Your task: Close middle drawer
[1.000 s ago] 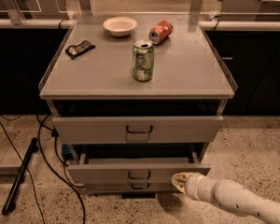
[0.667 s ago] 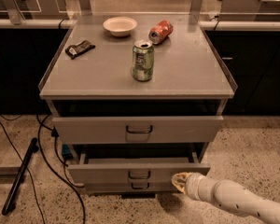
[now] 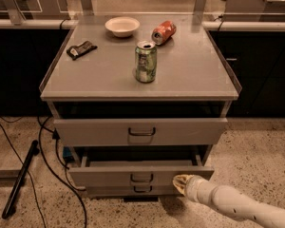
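The middle drawer (image 3: 109,175) is a wide, shallow grey drawer with a small dark centre handle (image 3: 141,178). It stands pulled out from the cabinet, with a dark gap above its front. My gripper (image 3: 180,183) is at the end of a white arm that reaches in from the lower right. Its tip is against the right part of the middle drawer's front, to the right of the handle.
The top drawer (image 3: 95,131) also stands out a little, and the lowest drawer (image 3: 114,190) sits below. On the cabinet top (image 3: 190,75) are a green can (image 3: 146,61), a tipped red can (image 3: 163,32), a bowl (image 3: 122,26) and a dark packet (image 3: 81,49). Cables (image 3: 47,160) and a black pole (image 3: 20,179) lie on the floor at left.
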### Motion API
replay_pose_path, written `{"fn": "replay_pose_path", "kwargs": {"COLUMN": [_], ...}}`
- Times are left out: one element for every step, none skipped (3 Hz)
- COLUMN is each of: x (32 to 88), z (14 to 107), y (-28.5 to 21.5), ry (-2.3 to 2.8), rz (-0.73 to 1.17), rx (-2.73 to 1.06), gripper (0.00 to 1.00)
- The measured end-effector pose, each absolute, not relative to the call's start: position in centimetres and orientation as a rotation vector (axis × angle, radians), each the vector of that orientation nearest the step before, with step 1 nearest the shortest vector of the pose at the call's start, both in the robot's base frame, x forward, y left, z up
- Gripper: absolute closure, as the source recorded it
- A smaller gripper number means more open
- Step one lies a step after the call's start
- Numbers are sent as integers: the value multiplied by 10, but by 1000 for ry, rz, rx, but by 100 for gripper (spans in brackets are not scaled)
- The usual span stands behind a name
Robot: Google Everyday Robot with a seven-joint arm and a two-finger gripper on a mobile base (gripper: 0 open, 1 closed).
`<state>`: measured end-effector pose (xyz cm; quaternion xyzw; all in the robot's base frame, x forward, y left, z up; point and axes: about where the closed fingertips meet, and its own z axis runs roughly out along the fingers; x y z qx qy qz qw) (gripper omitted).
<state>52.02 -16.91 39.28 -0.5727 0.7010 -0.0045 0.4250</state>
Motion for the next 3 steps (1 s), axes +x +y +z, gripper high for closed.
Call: {"fn": "replay_pose_path", "kwargs": {"x": [544, 560, 584], "z": [380, 373, 362], "y": [-162, -157, -150], "ry": [1717, 1697, 1680], "rz": [-50, -67, -81], "rx": [-1418, -1409, -1395], "gripper": [100, 100, 100]}}
